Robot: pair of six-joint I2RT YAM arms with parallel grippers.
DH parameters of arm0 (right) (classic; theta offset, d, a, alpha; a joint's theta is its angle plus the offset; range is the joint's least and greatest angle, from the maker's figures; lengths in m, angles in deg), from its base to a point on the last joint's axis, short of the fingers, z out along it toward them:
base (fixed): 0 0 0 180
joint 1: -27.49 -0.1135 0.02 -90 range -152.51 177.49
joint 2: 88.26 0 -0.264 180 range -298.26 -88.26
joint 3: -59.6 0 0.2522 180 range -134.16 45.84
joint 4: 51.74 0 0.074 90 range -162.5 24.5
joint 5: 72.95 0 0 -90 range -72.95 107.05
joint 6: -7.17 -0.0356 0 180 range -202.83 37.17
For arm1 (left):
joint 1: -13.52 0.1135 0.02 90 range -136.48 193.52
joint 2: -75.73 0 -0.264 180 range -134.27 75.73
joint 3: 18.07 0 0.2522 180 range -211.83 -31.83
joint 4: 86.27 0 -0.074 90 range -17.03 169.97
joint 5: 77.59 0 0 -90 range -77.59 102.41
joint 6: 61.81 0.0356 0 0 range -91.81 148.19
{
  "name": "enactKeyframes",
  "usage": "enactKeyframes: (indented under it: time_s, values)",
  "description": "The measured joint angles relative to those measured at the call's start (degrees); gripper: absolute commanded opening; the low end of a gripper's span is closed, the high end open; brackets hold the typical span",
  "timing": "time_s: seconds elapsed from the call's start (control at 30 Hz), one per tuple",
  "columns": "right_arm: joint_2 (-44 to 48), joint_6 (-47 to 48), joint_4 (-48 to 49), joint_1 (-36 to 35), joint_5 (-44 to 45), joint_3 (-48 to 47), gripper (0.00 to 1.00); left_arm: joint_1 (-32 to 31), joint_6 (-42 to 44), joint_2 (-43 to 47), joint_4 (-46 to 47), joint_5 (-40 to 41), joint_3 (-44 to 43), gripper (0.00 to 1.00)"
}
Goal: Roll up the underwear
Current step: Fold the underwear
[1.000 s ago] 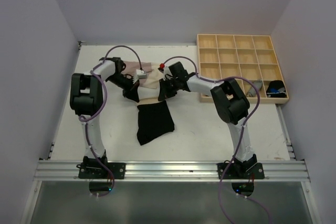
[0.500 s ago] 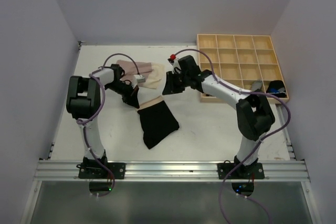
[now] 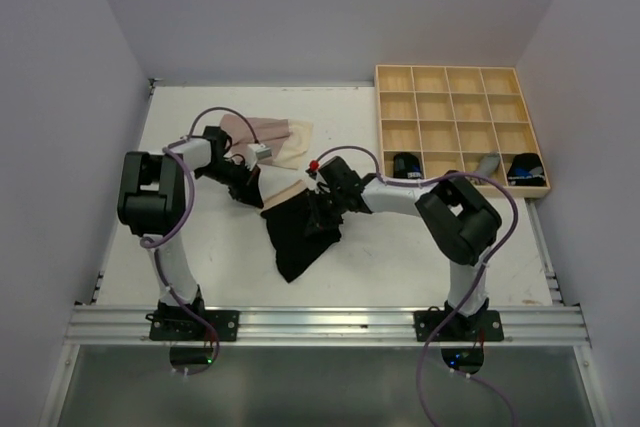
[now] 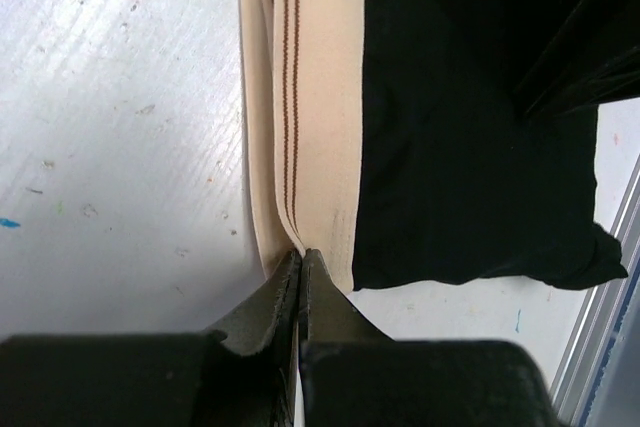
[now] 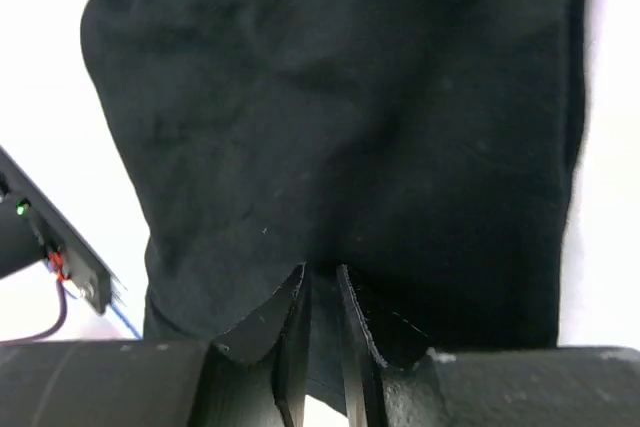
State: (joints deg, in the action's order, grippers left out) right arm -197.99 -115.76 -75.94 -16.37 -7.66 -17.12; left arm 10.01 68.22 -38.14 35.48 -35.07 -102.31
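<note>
The black underwear (image 3: 293, 244) lies flat mid-table, its beige waistband (image 3: 283, 192) at the far end. My left gripper (image 3: 257, 184) is shut on the left end of that waistband (image 4: 310, 97), with the black cloth (image 4: 450, 147) stretching away to the right of the tips (image 4: 300, 252). My right gripper (image 3: 318, 217) is low over the right part of the black underwear (image 5: 350, 97). Its jaws (image 5: 322, 269) stand only a narrow gap apart, with the black cloth beneath the tips. A pale beige-pink underwear (image 3: 272, 134) lies behind the left gripper.
A light wooden tray (image 3: 447, 68) of square compartments stands at the back right. Its near row holds a black roll (image 3: 405, 164), a grey one (image 3: 487, 165) and a dark one (image 3: 523, 167). A metal rail (image 3: 320, 322) runs along the near table edge.
My right gripper has left the far right end of the waistband and come down and nearer, onto the black cloth. The left gripper has kept its hold, and the black underwear has shifted slightly.
</note>
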Motion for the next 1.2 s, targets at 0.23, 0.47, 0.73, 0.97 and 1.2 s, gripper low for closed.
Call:
enactKeyframes:
  time_s: [0.23, 0.47, 0.73, 0.97, 1.2]
  values:
    - [-5.3, 4.3, -2.7, 3.0, 0.3, -8.4, 0.19, 1.5, -0.4, 2.7, 1.7, 0.2, 4.1, 0.00]
    - [-8.6, 14.8, -12.3, 7.4, 5.5, -19.0, 0.22, 2.4, -0.7, 5.7, 2.5, 0.8, 8.1, 0.00]
    - [4.4, 11.7, -11.1, 5.4, 3.8, -11.4, 0.24, 2.4, -2.2, 6.1, 3.5, 0.8, 8.6, 0.00]
    - [4.8, -0.4, 4.2, 0.3, -0.3, -0.9, 0.24, 2.4, -3.4, 8.0, 5.2, 0.9, 11.1, 0.03]
    - [-0.5, -7.6, 14.5, -0.1, -4.0, 5.8, 0.23, 2.4, -3.8, 10.2, 6.4, 1.2, 14.2, 0.06]
